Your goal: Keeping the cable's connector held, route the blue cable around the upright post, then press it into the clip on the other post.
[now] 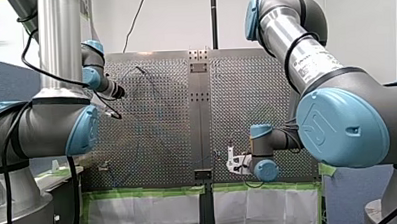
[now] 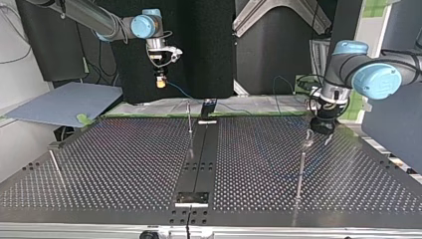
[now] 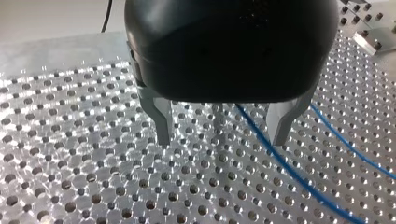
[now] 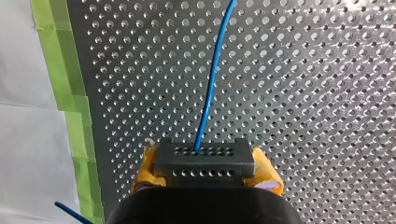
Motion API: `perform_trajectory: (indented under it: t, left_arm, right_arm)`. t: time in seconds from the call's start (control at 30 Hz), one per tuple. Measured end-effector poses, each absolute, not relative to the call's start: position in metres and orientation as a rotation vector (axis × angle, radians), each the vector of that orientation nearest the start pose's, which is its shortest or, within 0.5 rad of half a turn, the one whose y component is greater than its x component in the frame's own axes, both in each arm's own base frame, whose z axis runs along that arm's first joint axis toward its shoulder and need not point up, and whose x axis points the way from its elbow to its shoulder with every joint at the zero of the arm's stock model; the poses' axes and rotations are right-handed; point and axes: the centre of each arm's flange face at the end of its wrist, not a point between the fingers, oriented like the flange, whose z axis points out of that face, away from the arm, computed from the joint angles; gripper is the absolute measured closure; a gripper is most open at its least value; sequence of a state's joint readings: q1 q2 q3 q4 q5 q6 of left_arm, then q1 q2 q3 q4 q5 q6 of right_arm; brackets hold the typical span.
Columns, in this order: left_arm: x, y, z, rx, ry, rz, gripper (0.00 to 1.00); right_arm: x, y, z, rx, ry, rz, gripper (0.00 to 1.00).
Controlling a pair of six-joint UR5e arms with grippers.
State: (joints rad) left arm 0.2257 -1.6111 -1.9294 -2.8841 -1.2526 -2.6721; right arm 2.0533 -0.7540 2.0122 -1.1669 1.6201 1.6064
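In the right wrist view my right gripper [image 4: 204, 175] is shut with its yellow pads [image 4: 268, 179] on a dark grey connector [image 4: 204, 161]. The blue cable [image 4: 210, 84] runs from it out over the perforated table. In the top view this gripper [image 2: 159, 82] hangs above the table's far edge, and the cable [image 2: 180, 92] trails down from it. My left gripper [image 3: 223, 135] stands open, metal fingers [image 3: 161, 122] apart, just over the table, with the blue cable [image 3: 280, 163] lying under one finger. In the top view it [image 2: 321, 128] hovers beyond a thin post [image 2: 301, 169].
A second thin post [image 2: 189, 119] stands near the table's middle by the dark centre strip [image 2: 199, 164], and a third post [image 2: 54, 167] at the top view's left. Green tape [image 4: 70, 93] lines the table edge beside my right gripper. A grey board [image 2: 64, 104] lies beyond the table.
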Motion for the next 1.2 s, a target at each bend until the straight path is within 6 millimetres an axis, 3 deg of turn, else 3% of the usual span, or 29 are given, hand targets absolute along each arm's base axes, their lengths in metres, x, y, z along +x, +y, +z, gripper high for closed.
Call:
perform_trajectory:
  t: [0.5,1.2]
  left_arm:
    - [0.455,-0.068,0.336,-0.879,1.548,-0.908,0.0]
    - [0.403,-0.091,0.397,-0.759,1.543,-0.89,0.0]
  right_arm:
    - [0.356,-0.402,-0.028,1.592,-1.049,1.492,1.0]
    - [0.356,-0.404,-0.027,1.585,-1.051,1.511,1.0]
